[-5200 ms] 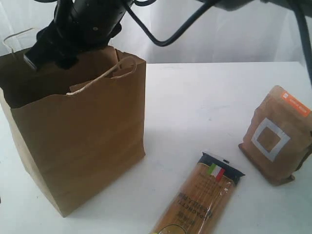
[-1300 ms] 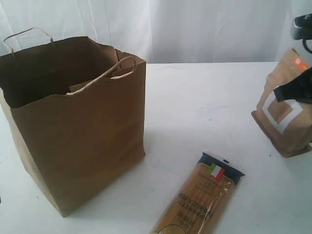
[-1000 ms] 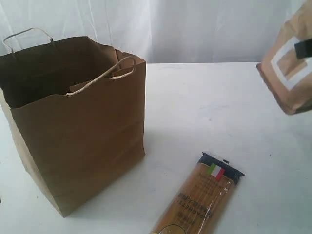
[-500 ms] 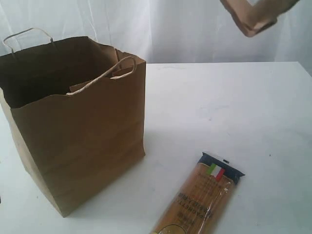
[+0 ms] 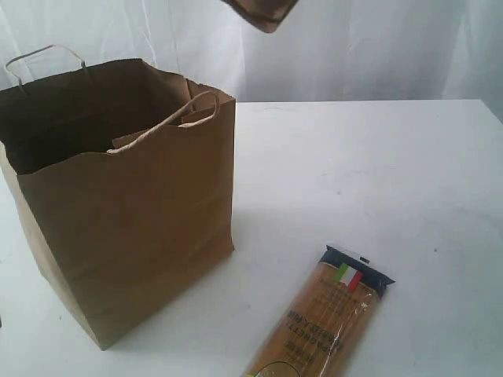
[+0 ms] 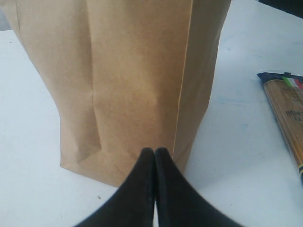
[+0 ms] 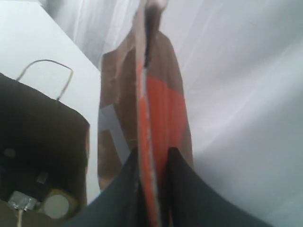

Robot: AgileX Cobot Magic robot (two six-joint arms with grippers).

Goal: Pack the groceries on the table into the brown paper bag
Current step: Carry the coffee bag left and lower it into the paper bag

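The brown paper bag (image 5: pixel 126 212) stands open at the left of the table (image 5: pixel 377 181). My right gripper (image 7: pixel 154 153) is shut on the orange top edge of the brown pouch (image 7: pixel 118 94), which hangs high in the air. In the exterior view only the pouch's bottom (image 5: pixel 263 12) shows at the top edge, just right of the bag's mouth. The spaghetti packet (image 5: pixel 322 318) lies flat near the front edge. My left gripper (image 6: pixel 155 151) is shut and empty, low over the table in front of the bag's side (image 6: pixel 132 71).
Inside the bag (image 7: pixel 42 137) I see a round pale lid (image 7: pixel 56 204) and a small silvery item (image 7: pixel 21 201) at the bottom. The bag's loop handles (image 5: pixel 169 122) stand up from its rim. A white curtain (image 5: pixel 354 47) hangs behind the table.
The right gripper lifted the brown pouch off the table's right side and carried it up and leftward, to the top of the view near the bag. Bag, spaghetti and left gripper have not moved.
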